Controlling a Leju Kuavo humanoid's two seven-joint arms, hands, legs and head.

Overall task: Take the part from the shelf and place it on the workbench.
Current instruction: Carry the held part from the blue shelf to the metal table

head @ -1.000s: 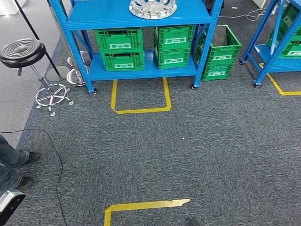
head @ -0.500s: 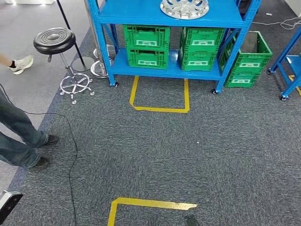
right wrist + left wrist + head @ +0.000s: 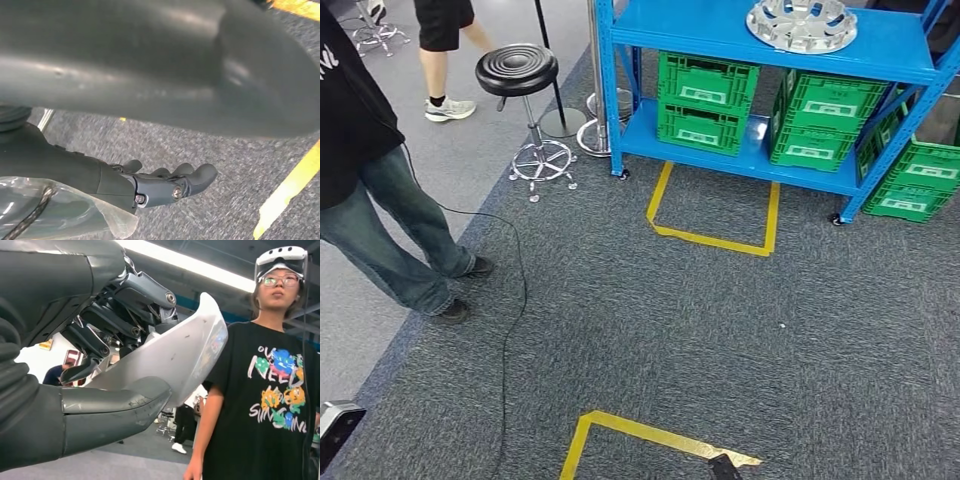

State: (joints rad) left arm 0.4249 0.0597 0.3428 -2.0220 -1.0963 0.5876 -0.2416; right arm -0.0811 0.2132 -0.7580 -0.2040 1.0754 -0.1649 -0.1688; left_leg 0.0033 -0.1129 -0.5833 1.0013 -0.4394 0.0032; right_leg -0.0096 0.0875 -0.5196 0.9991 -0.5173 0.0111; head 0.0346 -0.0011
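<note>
Nearest to us, the left hand [image 3: 113,365] grips a silver part [image 3: 177,352], thumb under it and dark fingers [image 3: 143,290] over it; a person [image 3: 271,390] in a black printed shirt stands just past it. The right hand [image 3: 166,185] hangs over the carpet [image 3: 211,150] with its fingers together and curled, holding nothing, and yellow tape [image 3: 286,190] crosses the floor beside it.

From the head view we look down on grey carpet [image 3: 660,330]. A yellow tape corner [image 3: 644,435] lies closest to us. A black cable [image 3: 512,330] snakes across the carpet toward a person in jeans [image 3: 388,220] standing at the carpet's left edge, where smooth grey floor [image 3: 365,330] begins.

Farther on, a yellow tape bracket [image 3: 716,225] marks the carpet just in front of a blue shelf [image 3: 773,40]. Green crates [image 3: 705,100] sit on its low level, more crates [image 3: 916,180] stand on the floor at its right, and a silver wheel cover [image 3: 803,22] lies flat on its upper level. Left of the shelf stands a black stool [image 3: 518,72] on a chrome base. Beyond it, on the smooth floor, we see another person's legs [image 3: 444,60] in shorts and sneakers.
</note>
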